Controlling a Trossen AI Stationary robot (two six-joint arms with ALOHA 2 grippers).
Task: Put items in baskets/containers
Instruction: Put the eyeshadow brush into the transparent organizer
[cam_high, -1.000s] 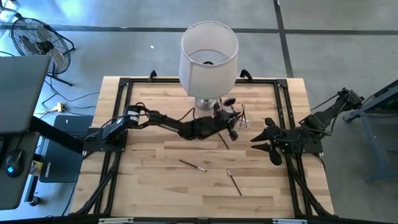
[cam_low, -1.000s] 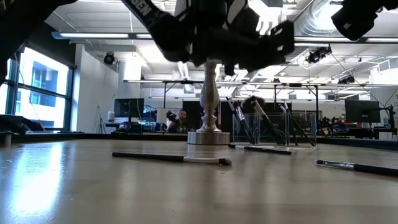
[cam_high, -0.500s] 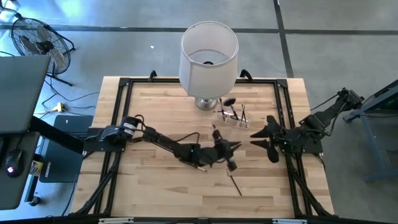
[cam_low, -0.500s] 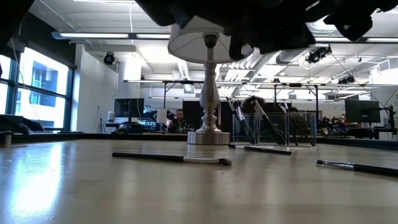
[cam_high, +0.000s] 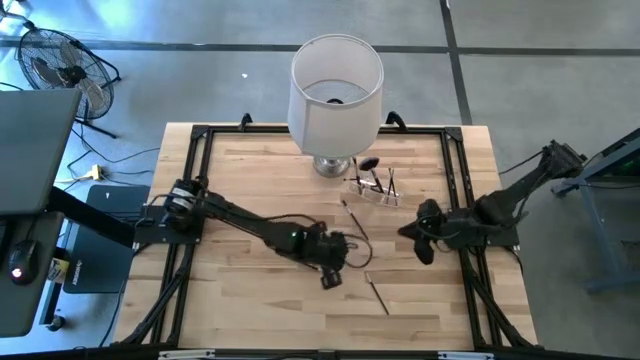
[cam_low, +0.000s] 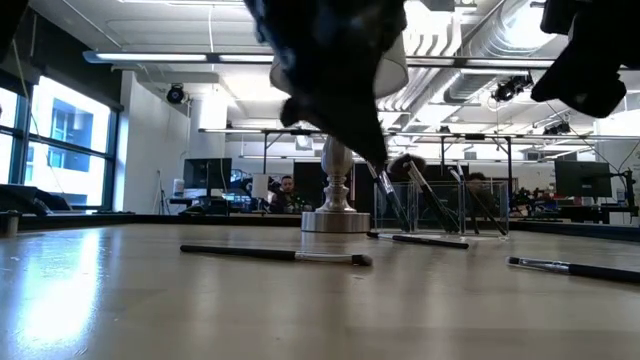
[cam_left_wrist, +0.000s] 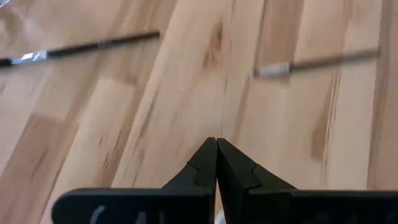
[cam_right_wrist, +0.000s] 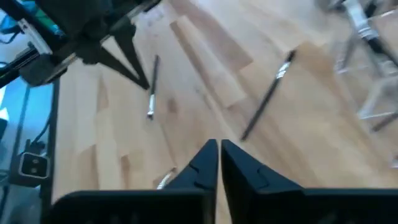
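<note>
Three thin brushes lie flat on the wooden table: one (cam_high: 352, 218) near the middle, one (cam_high: 377, 292) toward the near edge, and one (cam_low: 275, 253) that the low view shows. The clear holder (cam_high: 375, 186) stands by the lamp base with several brushes leaning in it. My left gripper (cam_left_wrist: 216, 142) is shut and empty above the table's middle (cam_high: 332, 272), with two brushes (cam_left_wrist: 81, 48) (cam_left_wrist: 311, 61) lying beyond its tips. My right gripper (cam_right_wrist: 219, 144) hovers right of centre (cam_high: 418, 240), nearly shut with nothing in it.
A big white lampshade on a silver base (cam_high: 336, 90) stands at the table's far middle, just behind the holder. A black frame (cam_high: 200, 135) runs around the table's edges. Bare wood lies at the near left.
My left gripper has swung from beside the holder toward the table's near edge, past the middle, and has shut. My right gripper has nearly shut and shifted a little toward the table's middle. The brushes on the table lie as before.
</note>
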